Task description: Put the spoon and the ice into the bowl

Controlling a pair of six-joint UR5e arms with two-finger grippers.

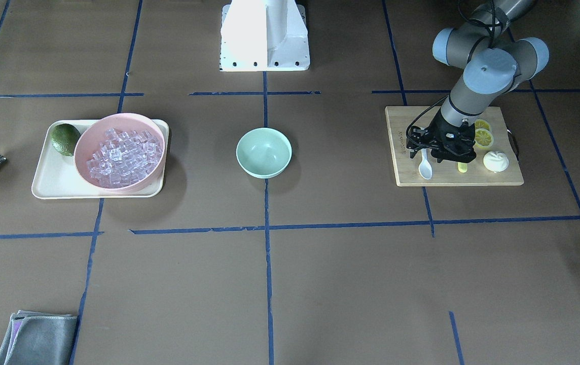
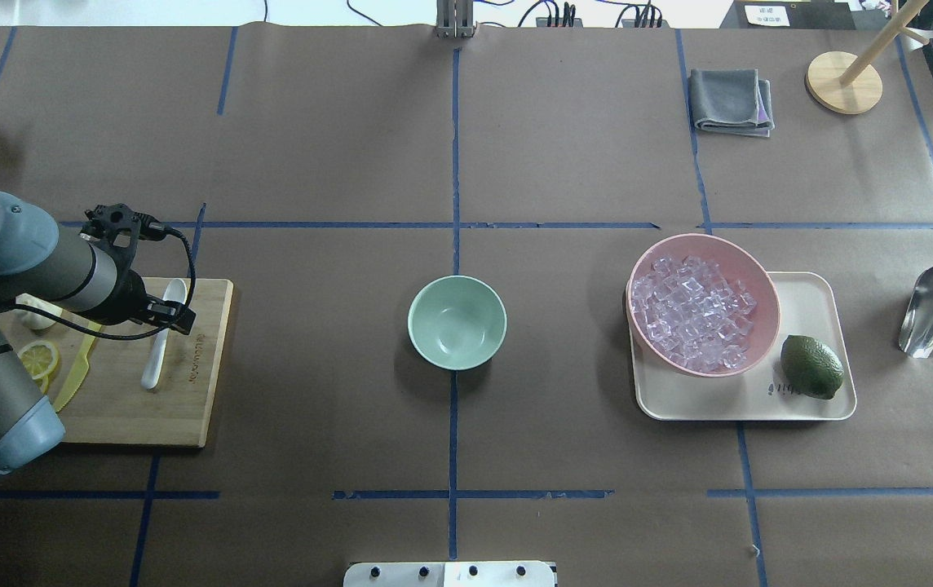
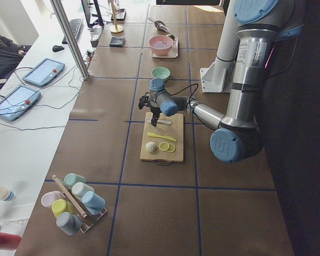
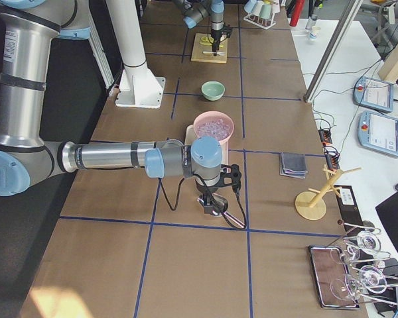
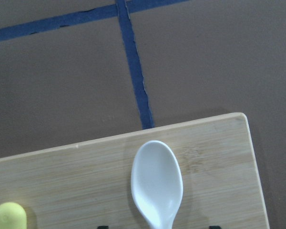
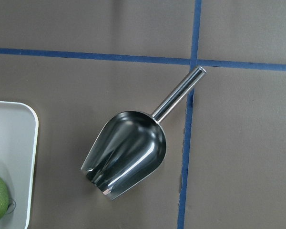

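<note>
The white spoon [image 1: 425, 167] lies on the wooden cutting board [image 1: 472, 178], its scoop toward the board's edge; it also shows in the overhead view [image 2: 158, 350] and the left wrist view [image 5: 157, 183]. My left gripper [image 1: 434, 157] points down just above the spoon's handle, open, its fingertips barely showing on either side at the wrist view's bottom edge. The mint-green bowl [image 1: 263, 152] stands empty at the table's middle. The ice [image 1: 122, 157] fills the pink bowl [image 1: 117, 117]. My right gripper [image 4: 212, 202] hangs over a steel scoop [image 6: 128, 152]; it is open.
The pink bowl and a lime [image 1: 65, 138] sit on a cream tray [image 1: 49, 185]. A yellow-green knife [image 1: 462, 167], lemon slices [image 1: 483, 136] and a white bun [image 1: 496, 161] share the cutting board. A grey cloth [image 1: 36, 337] lies at the table's far side.
</note>
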